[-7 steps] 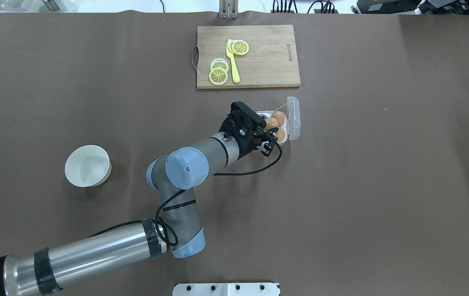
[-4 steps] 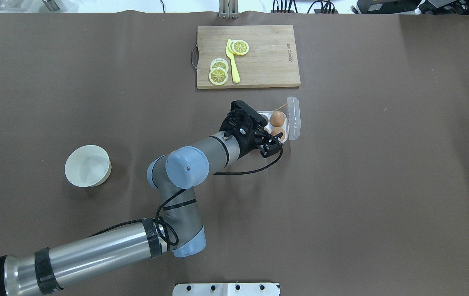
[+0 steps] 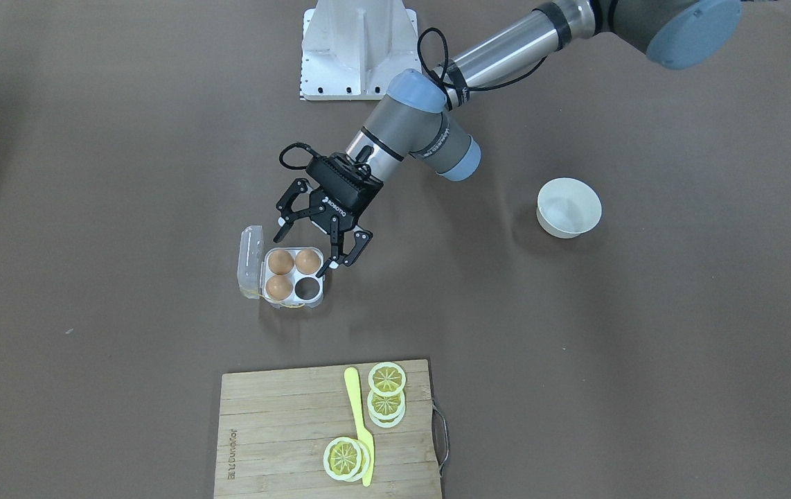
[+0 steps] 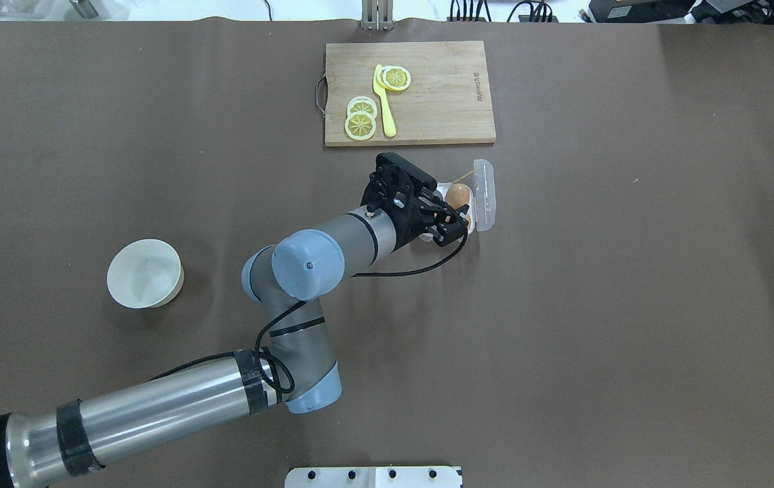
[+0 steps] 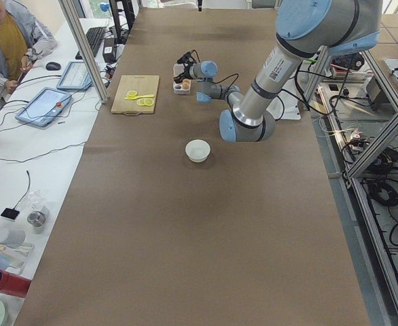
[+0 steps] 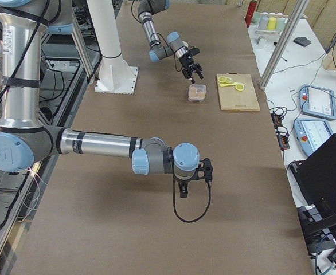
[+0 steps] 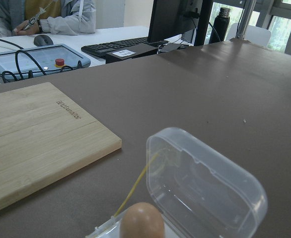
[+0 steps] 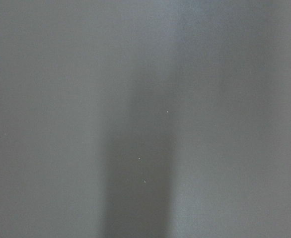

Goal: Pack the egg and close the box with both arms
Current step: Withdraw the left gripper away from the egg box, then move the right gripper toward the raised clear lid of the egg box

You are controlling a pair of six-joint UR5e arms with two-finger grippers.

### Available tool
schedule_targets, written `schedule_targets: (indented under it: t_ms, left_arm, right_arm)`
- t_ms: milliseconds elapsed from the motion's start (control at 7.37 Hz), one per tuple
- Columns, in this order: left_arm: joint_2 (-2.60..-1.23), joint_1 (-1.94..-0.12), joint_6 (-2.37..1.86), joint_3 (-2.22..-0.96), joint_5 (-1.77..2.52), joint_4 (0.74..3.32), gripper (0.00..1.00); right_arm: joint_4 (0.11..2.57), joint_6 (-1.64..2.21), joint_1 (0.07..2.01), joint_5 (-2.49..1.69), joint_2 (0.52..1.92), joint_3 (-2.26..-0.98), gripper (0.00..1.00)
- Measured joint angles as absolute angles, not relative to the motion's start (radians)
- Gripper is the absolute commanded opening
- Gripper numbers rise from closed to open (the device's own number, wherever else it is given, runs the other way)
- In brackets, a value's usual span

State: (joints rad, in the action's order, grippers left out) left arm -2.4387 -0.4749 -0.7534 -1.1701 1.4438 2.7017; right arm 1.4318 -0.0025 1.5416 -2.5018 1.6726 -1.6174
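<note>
**A:** Left gripper (image 3: pixel 319 234), anything changed?

**B:** Yes. A second ago, overhead, it sat over the box (image 3: pixel 293 302) with three eggs showing by its fingers. Now it has slid slightly toward the cutting board (image 4: pixel 428 95) and covers all but one. The jaws are spread wide with nothing between them.

**A:** So the egg's in?

**B:** Looks so. The egg (image 3: pixel 307 260) sits in the cell nearest the fingers. The two other eggs (image 3: pixel 280 262) are alongside and one cell (image 3: pixel 307 287) is empty. I'd call packing done. The lid (image 3: pixel 250 258) stands open, so closing is what's left.

**A:** Differences between views?

**B:** The front view gives the spread jaws and the whole tray, which the wrist hides in the overhead view. The left wrist view has the lid up close, upright, with one egg top at the bottom edge. The right gripper (image 6: pixel 205 171) shows clearly only in the right side view, low over the table and well apart from the box. Can't tell if it's spread or clenched.
</note>
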Motion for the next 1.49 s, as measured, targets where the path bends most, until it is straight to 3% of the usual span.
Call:
schedule_targets:
  t_ms: [271, 407, 543, 679, 1357, 1493]
  left_arm:
    - [-2.348, -0.637, -0.836, -1.363, 1.701, 2.400, 0.00]
    - [-2.278, -0.724, -0.846, -1.453, 1.850, 2.265, 0.15]
    - [-2.194, -0.810, -0.850, -1.529, 1.987, 2.162, 0.59]
    - [-2.100, -0.894, -0.849, -1.591, 2.081, 2.093, 0.97]
    - [-1.710, -1.269, -0.576, -1.685, 2.340, 1.998, 0.98]
    - [-1.668, -1.318, -0.470, -1.686, 2.345, 1.954, 0.98]
  right_arm:
    - [1.431, -0.002, 1.541, -2.496, 1.644, -1.617, 1.00]
    - [1.431, 0.005, 1.540, -2.495, 1.627, -1.618, 1.00]
    - [1.431, 0.023, 1.530, -2.492, 1.602, -1.620, 1.00]
    - [1.430, 0.048, 1.508, -2.479, 1.570, -1.621, 1.00]
    - [1.181, 0.517, 1.253, -2.345, 1.449, -1.625, 1.00]
    - [1.130, 0.635, 1.178, -2.295, 1.431, -1.633, 0.75]
